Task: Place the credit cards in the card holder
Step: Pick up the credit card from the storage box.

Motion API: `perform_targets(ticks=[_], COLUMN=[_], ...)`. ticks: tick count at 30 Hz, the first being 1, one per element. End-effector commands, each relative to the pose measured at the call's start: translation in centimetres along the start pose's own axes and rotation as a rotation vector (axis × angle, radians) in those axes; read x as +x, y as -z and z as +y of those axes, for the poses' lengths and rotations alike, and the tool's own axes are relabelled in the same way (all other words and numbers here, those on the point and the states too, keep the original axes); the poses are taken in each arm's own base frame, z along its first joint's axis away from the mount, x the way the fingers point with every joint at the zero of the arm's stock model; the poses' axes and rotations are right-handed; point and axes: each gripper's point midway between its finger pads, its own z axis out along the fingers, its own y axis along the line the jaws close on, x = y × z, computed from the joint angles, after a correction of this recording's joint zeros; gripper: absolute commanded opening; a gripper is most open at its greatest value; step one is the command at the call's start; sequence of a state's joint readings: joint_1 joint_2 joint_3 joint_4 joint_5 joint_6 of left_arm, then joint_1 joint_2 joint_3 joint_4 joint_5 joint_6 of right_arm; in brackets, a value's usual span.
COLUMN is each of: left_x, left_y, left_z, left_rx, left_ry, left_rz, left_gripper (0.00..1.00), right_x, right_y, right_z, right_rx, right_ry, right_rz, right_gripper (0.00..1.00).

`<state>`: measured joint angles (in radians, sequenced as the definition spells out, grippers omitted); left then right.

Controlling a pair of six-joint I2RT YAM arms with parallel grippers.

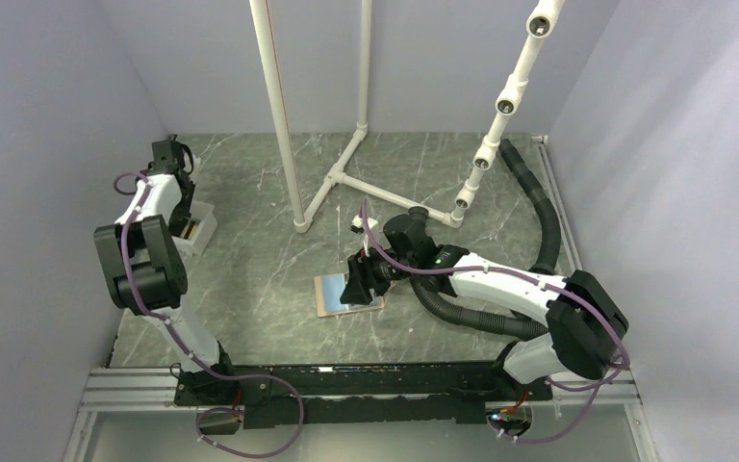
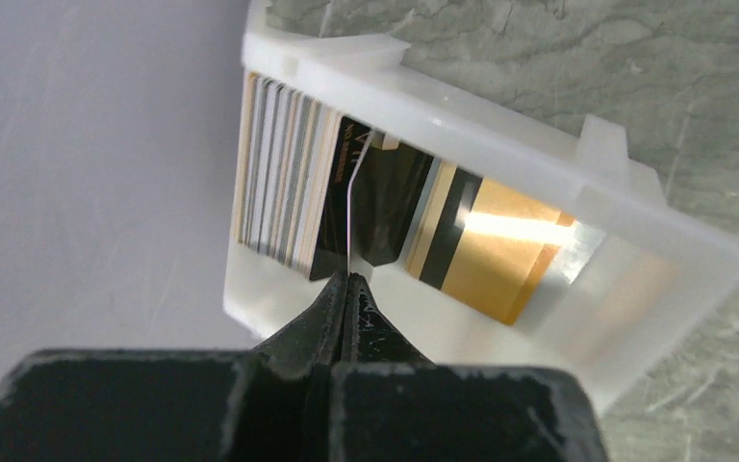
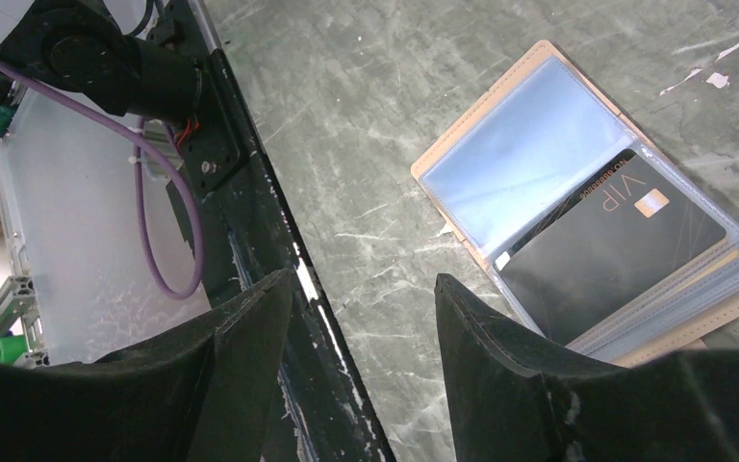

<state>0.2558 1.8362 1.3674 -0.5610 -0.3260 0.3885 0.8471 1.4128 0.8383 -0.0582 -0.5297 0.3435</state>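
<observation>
The tan card holder (image 1: pixel 332 295) lies open at the table's middle. In the right wrist view the card holder (image 3: pixel 500 135) shows bluish clear pockets with one black VIP credit card (image 3: pixel 611 255) in a pocket. My right gripper (image 3: pixel 366 289) is open and empty, hovering over the holder's near edge. My left gripper (image 2: pixel 349 277) is shut on the edge of one thin credit card (image 2: pixel 351 207), seen edge-on, above the white tray (image 2: pixel 500 130). A stack of cards (image 2: pixel 284 178) stands in the tray, and a gold card (image 2: pixel 500 245) leans there.
The white tray (image 1: pixel 195 229) sits at the far left by the wall. A white pipe frame (image 1: pixel 332 183) stands at the back middle. A black corrugated hose (image 1: pixel 539 207) runs along the right. The black base rail (image 3: pixel 250 192) lies along the table's near edge.
</observation>
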Motion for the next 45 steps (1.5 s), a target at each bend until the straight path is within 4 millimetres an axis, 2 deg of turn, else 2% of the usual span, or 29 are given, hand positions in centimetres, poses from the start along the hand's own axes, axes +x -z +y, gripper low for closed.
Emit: perform_targets(ticks=[1,5,9,13,16,20,24,25,30,36,41,45], left_x=[-0.8,-1.6,-3.2,-2.7,-1.9,-0.5,1.8,2.1,3.7,3.5,3.8,4.3], left_y=[3.8,6.4,10.0,15.6,20.3,26.3,30.0,30.8,32.8,34.3,34.2,34.0], left_z=[1.1,1.5,1.5,0.6,-2.0,-7.7,-13.3,-14.5,-18.4,-20.4,-20.9,-21.6], left_rx=[0.001,0.01,0.072,0.186,0.362,0.717,1.018,1.092,1.323,1.544,1.582,1.606], left_ry=[0.102,0.208,0.322,0.475,0.553,0.618,0.621,0.623,0.593,0.621,0.592,0.592], left_rz=[-0.068,-0.126,-0.226,-0.257,-0.334,-0.472,-0.481,-0.49,-0.487,-0.517,-0.485,-0.449], left_gripper=[0.0,0.0,0.0,0.0,0.0,0.0,0.0,0.0,0.0,0.0,0.0,0.0], right_x=[-1.4,-1.4,-1.6,-2.1,-2.6,-3.6,-4.9,-5.3,-7.7,-9.5,-10.4,-11.3], right_y=[0.3,0.3,0.4,0.9,1.2,1.1,0.8,0.8,0.7,0.9,0.4,0.6], right_z=[0.9,0.7,0.2,-1.2,-1.4,-0.1,2.3,2.9,5.7,6.9,5.8,5.1], right_rx=[-0.022,-0.011,0.007,0.051,0.061,0.004,-0.121,-0.153,-0.339,-0.499,-0.487,-0.481], right_ry=[0.038,0.036,0.026,-0.013,-0.033,-0.062,-0.115,-0.136,-0.263,-0.413,-0.473,-0.492], right_rz=[-0.05,-0.049,-0.053,-0.069,-0.088,-0.119,-0.169,-0.183,-0.279,-0.374,-0.41,-0.442], right_gripper=[0.59,0.59,0.59,0.6,0.61,0.62,0.67,0.71,0.76,0.78,0.73,0.65])
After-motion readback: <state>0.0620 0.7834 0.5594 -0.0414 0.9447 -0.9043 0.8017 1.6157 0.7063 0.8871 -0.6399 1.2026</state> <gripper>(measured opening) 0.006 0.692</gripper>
